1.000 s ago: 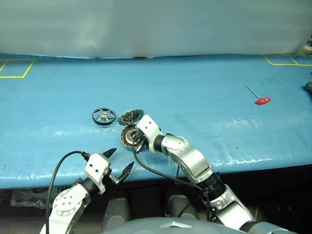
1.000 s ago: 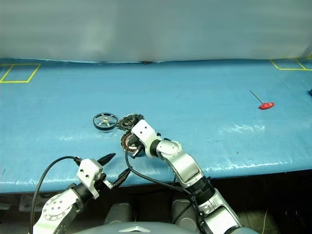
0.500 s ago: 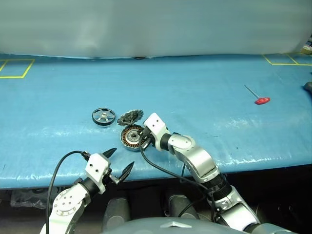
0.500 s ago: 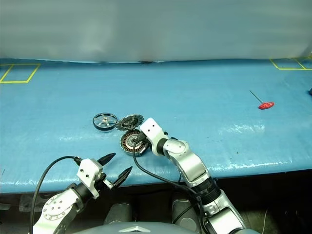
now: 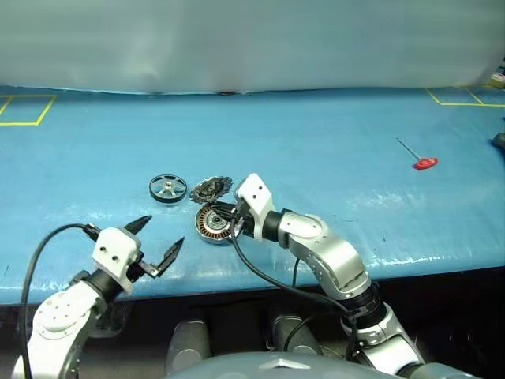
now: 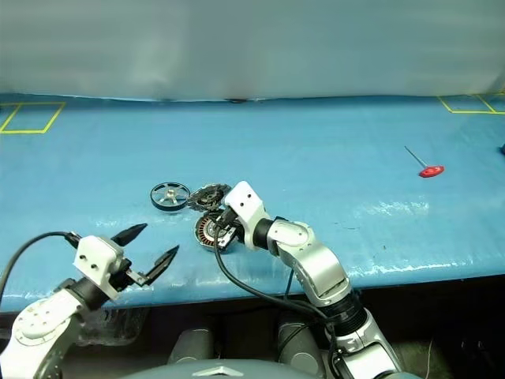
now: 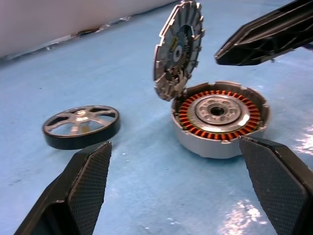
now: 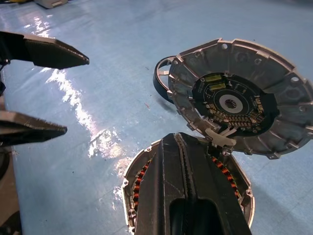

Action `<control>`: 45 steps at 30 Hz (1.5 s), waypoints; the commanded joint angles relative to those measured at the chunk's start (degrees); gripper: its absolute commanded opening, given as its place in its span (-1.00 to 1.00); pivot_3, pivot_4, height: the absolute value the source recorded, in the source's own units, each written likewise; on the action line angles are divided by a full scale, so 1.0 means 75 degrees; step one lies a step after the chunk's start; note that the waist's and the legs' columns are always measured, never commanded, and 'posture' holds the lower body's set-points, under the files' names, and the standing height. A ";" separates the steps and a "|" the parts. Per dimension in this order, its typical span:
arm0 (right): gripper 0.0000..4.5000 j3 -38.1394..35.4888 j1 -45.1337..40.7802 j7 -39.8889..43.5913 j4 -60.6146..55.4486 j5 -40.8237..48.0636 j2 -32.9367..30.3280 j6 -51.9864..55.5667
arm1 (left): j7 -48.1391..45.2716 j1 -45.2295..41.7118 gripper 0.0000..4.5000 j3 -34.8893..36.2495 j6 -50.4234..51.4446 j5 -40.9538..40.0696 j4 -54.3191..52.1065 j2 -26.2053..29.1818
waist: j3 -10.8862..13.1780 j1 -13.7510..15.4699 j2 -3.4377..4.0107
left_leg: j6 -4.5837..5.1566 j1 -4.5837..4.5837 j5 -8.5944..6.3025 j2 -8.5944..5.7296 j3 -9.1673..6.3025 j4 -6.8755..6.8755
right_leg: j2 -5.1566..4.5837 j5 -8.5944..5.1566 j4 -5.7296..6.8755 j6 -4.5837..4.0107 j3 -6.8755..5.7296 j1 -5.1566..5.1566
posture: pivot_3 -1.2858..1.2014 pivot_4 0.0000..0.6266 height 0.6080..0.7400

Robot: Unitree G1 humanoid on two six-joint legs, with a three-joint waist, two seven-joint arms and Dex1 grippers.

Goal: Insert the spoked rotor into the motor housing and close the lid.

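Claws first, working left to right: my left claw hovers over the near edge of the blue worktop with its fingers spread wide, aimed toward the parts, which I read as readiness to pick up the spoked rotor. That rotor lies flat on the worktop, untouched, just to the left of the lid and apart from it. The lid stands tilted up on its joint at the far edge of the motor housing, leaving the copper coils bare, so the cup is ready to take the rotor. My right claw has its fingers pressed together, holding nothing, its tip poised just over the housing's far rim at the foot of the raised lid; I judge it is there to keep the lid from dropping. Far off to the right lies a red-handled tool, out of play.
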 commanded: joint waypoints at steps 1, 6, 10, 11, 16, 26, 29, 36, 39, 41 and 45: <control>-1.00 -0.0053 -0.0007 0.0012 -0.0376 0.0109 -0.0078 -0.0021 | -0.0653 -0.0504 1.00 0.0610 0.0857 -0.0758 0.0066 0.0732 | 0.0002 0.0003 -0.0003 | 0.0000 0.0000 0.0000 0.0000 0.0000 -0.0001 | 0.0001 0.0000 0.0001 0.0000 0.0000 0.0001 | 0.03 -0.52 1.00; -1.00 -0.0024 0.0106 0.0039 -0.0422 0.0084 -0.0299 -0.0092 | -0.1969 -0.1881 1.00 0.0786 0.1612 -0.1307 0.1395 0.2178 | 0.0019 0.0010 -0.0001 | 0.0000 0.0003 0.0000 0.0000 -0.0011 -0.0002 | 0.0004 -0.0001 0.0002 -0.0002 -0.0009 -0.0003 | 0.03 -0.52 1.00; -1.00 0.0022 0.0254 -0.0006 -0.0486 0.0069 -0.0370 -0.0148 | -0.3065 -0.3200 1.00 0.0334 0.2005 -0.1531 0.2565 0.3036 | 0.0031 0.0006 -0.0011 | -0.0001 -0.0008 0.0000 -0.0001 -0.0006 -0.0005 | 0.0001 0.0000 -0.0005 -0.0001 -0.0009 0.0001 | 0.03 -0.52 1.00; -1.00 0.0034 0.0291 -0.0020 -0.0499 0.0058 -0.0374 -0.0162 | -0.3296 -0.3556 1.00 0.0153 0.2092 -0.1493 0.2883 0.3216 | 0.0036 -0.0002 -0.0015 | -0.0002 -0.0010 -0.0001 -0.0003 -0.0004 -0.0006 | 0.0001 0.0000 -0.0005 -0.0002 -0.0008 0.0000 | 0.03 -0.52 1.00; -1.00 0.0106 0.0532 -0.0086 -0.0626 -0.0001 -0.0421 -0.0248 | -0.4305 -0.5658 1.00 -0.1139 0.2318 -0.1012 0.4511 0.3709 | 0.0043 0.0031 -0.0025 | -0.0002 -0.0013 -0.0001 -0.0004 -0.0012 -0.0022 | 0.0009 -0.0002 -0.0006 -0.0006 -0.0009 0.0000 | 0.03 -0.52 1.00; -1.00 0.0062 0.1193 0.0084 -0.0813 0.0101 -0.0685 -0.0899 | -0.6076 -0.8875 1.00 -0.3738 0.2100 0.0812 0.7588 0.3325 | 0.0049 0.0029 -0.0035 | -0.0001 -0.0033 -0.0002 -0.0006 -0.0033 -0.0003 | 0.0031 -0.0002 0.0000 -0.0005 -0.0007 -0.0004 | 0.03 -0.52 1.00; -1.00 0.0001 0.1357 0.0034 -0.0785 0.0075 -0.0708 -0.1032 | -0.6346 -0.9393 1.00 -0.4112 0.1854 0.1293 0.8326 0.3082 | 0.0051 0.0021 -0.0037 | 0.0001 -0.0036 -0.0003 -0.0005 -0.0035 0.0011 | 0.0032 -0.0002 0.0005 -0.0004 -0.0005 -0.0003 | 0.03 -0.52 1.00; -1.00 -0.0124 0.1647 -0.0206 -0.0805 0.0030 -0.0670 -0.1124 | -0.6597 -1.0564 1.00 -0.4619 0.1254 0.2225 0.9919 0.2318 | 0.0053 0.0086 -0.0043 | 0.0001 -0.0050 -0.0003 -0.0005 -0.0041 0.0042 | 0.0032 0.0006 0.0012 0.0009 -0.0003 -0.0003 | 0.03 -0.52 1.00; -1.00 -0.0119 0.1686 -0.0259 -0.0821 0.0023 -0.0650 -0.1129 | -0.6641 -1.0891 1.00 -0.4655 0.1031 0.2510 1.0438 0.2101 | 0.0053 0.0084 -0.0044 | 0.0002 -0.0056 -0.0003 -0.0005 -0.0044 0.0045 | 0.0032 0.0009 0.0013 0.0013 -0.0005 -0.0005 | 0.03 -0.52 1.00; -1.00 -0.0106 0.1714 -0.0291 -0.0825 0.0020 -0.0637 -0.1150 | -0.6602 -1.1130 1.00 -0.4653 0.0877 0.2688 1.0802 0.1922 | 0.0053 0.0090 -0.0044 | 0.0002 -0.0060 -0.0003 -0.0005 -0.0047 0.0045 | 0.0033 0.0010 0.0013 0.0016 -0.0007 -0.0006 | 0.03 -0.52 1.00; -1.00 -0.0094 0.1781 -0.0408 -0.0852 0.0019 -0.0585 -0.1182 | -0.6660 -1.1423 0.75 -0.4636 0.0508 0.2936 1.1212 0.1661 | 0.0053 0.0099 -0.0044 | 0.0002 -0.0071 -0.0003 -0.0007 -0.0053 0.0049 | 0.0033 0.0020 0.0012 0.0029 -0.0010 -0.0010 | 0.03 -0.52 1.00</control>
